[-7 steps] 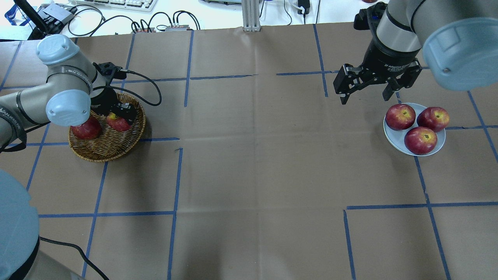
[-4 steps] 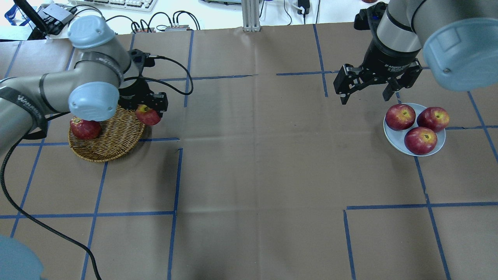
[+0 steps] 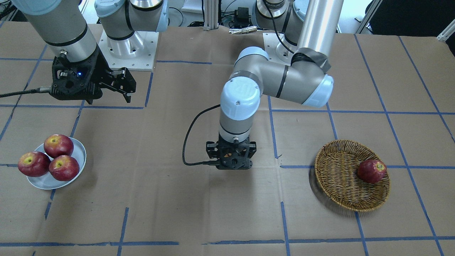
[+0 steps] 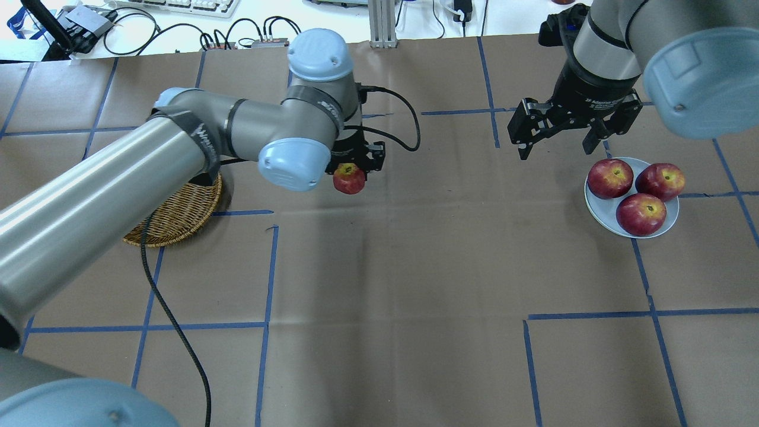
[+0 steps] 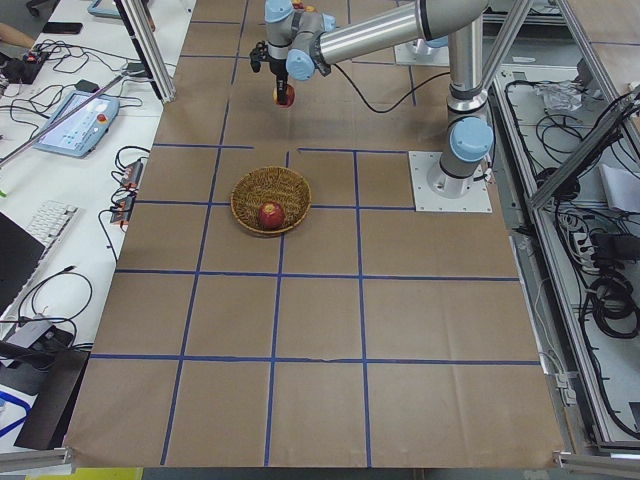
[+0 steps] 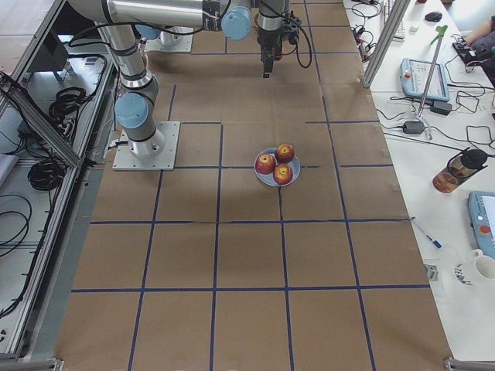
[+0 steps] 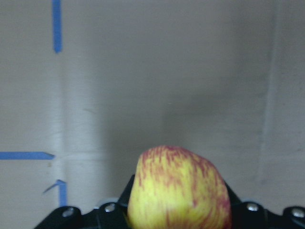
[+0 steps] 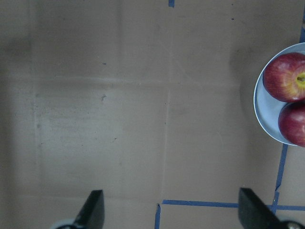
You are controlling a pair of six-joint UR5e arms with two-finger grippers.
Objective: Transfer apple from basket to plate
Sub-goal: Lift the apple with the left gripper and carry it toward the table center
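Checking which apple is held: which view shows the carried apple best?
Left wrist-mounted: the apple fills the foreground, yellow with red streaks. Overhead exterior shows it small, exterior left shows it tiny, and the front-facing and exterior right views do not show it.
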